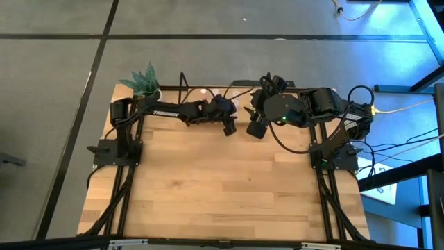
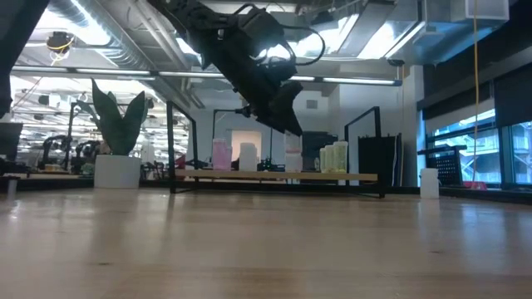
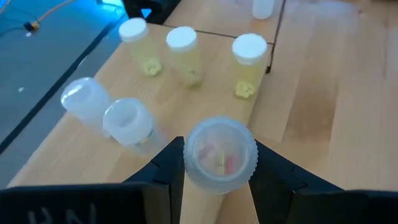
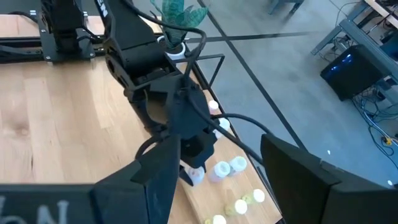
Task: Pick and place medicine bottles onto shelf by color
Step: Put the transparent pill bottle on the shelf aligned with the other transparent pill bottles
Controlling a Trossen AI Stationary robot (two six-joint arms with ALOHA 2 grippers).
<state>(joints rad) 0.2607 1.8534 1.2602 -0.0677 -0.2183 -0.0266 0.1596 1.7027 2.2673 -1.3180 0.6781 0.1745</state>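
Left jaws (image 3: 217, 163) gripped an upright bottle (image 3: 220, 154) above the shelf (image 3: 205, 93) — white-topped bottles (image 3: 127, 119) just beside; right jaws (image 4: 214, 163) gaped wide, empty

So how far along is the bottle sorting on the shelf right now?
Well under way. Done: three yellow bottles stand in a row on the shelf, with two white bottles beside them. In hand: the left gripper holds a clear bottle with pink and yellow pills above the shelf. The right gripper hangs open and empty nearby. Left: one bottle stands on the table by the shelf.
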